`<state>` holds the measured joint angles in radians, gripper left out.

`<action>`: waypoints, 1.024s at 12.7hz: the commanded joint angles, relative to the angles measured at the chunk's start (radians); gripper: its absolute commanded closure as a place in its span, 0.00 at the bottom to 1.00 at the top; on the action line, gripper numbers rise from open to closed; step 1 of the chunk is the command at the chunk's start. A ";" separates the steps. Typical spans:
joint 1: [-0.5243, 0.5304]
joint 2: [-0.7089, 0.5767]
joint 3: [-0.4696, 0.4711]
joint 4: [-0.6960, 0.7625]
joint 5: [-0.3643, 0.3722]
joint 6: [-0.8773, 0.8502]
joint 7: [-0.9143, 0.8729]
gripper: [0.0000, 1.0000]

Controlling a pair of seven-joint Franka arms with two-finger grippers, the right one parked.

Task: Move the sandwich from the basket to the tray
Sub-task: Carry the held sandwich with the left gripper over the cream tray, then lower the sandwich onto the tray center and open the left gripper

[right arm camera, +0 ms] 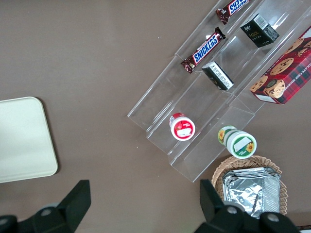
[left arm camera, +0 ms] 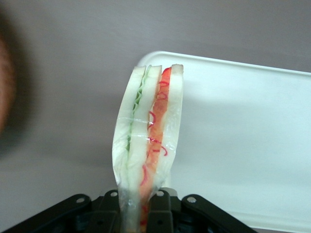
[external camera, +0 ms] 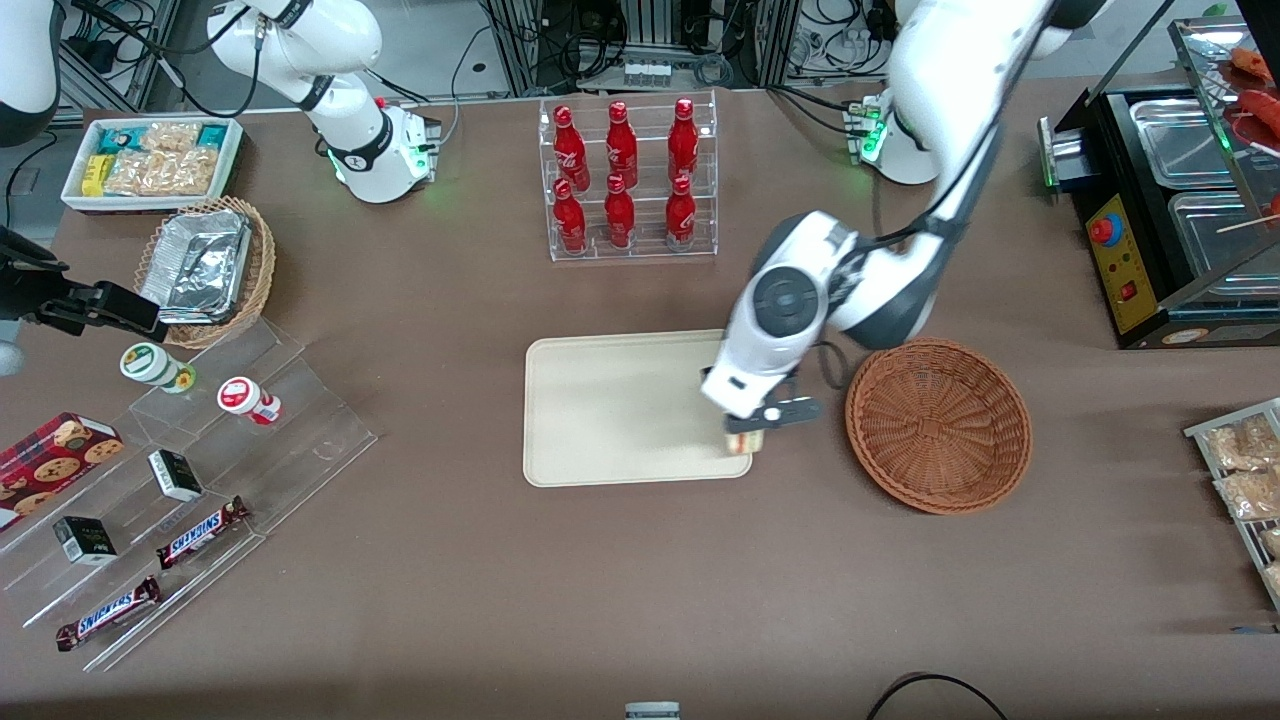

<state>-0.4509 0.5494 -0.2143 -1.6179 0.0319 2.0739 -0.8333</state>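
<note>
My gripper (external camera: 748, 428) is shut on the sandwich (external camera: 745, 441), a pale wedge in clear wrap, holding it low over the cream tray (external camera: 620, 410) at the tray's corner closest to the basket. In the left wrist view the sandwich (left arm camera: 150, 131) stands upright between the black fingers (left arm camera: 163, 204) of the gripper (left arm camera: 140, 206), its red and green filling showing, with the tray's corner (left arm camera: 243, 145) beneath it. The reddish-brown wicker basket (external camera: 938, 425) sits beside the tray toward the working arm's end and holds nothing. The tray's other end (right arm camera: 22, 141) shows in the right wrist view.
A clear rack of red bottles (external camera: 628, 180) stands farther from the front camera than the tray. Toward the parked arm's end are a tan wicker basket with foil containers (external camera: 205, 260), a white snack box (external camera: 150, 160) and a clear stepped shelf of snacks (external camera: 200, 450). A black appliance (external camera: 1170, 210) stands at the working arm's end.
</note>
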 commanded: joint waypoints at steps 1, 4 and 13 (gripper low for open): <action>-0.086 0.137 0.018 0.185 0.014 -0.049 -0.090 1.00; -0.167 0.257 0.018 0.340 0.077 -0.078 -0.226 1.00; -0.264 0.365 0.021 0.466 0.111 -0.110 -0.305 1.00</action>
<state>-0.6822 0.8925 -0.2057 -1.1984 0.1137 1.9899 -1.1036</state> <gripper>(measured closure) 0.828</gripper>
